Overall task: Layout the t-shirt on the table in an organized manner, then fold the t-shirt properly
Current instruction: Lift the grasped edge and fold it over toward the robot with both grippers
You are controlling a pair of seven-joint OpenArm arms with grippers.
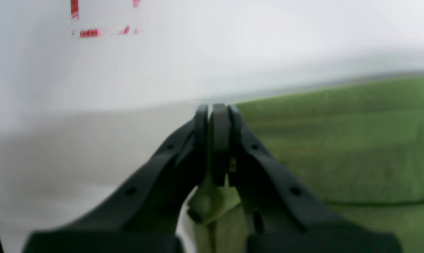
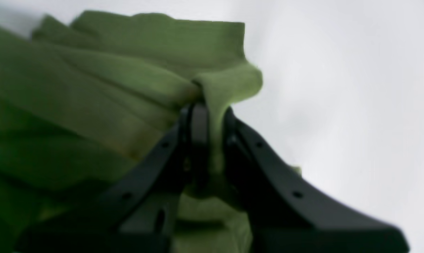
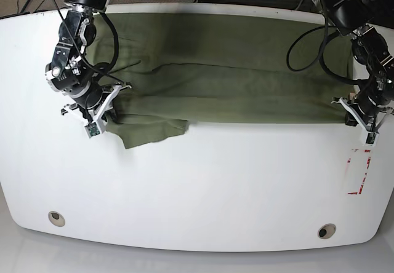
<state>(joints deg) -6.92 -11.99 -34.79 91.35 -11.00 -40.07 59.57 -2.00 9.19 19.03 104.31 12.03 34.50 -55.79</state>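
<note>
White table: green t-shirt spread along far edge; red tape mark at rt edge.

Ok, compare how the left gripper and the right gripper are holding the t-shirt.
The left gripper pinches a thin edge of the t-shirt, with cloth lying flat beside it; the right gripper clamps a thick bunched fold. The left sits near the red tape mark; the right sits beside a sleeve. Both are shut on the shirt.

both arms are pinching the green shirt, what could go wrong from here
1. The right tool grips only a small bunched tip of the t-shirt, so it may slip out if pulled.
2. A flap hangs crooked below the shirt's front edge near that tool and may get folded in.
3. The left tool sits close to the table edge, leaving little room to stretch.
</note>
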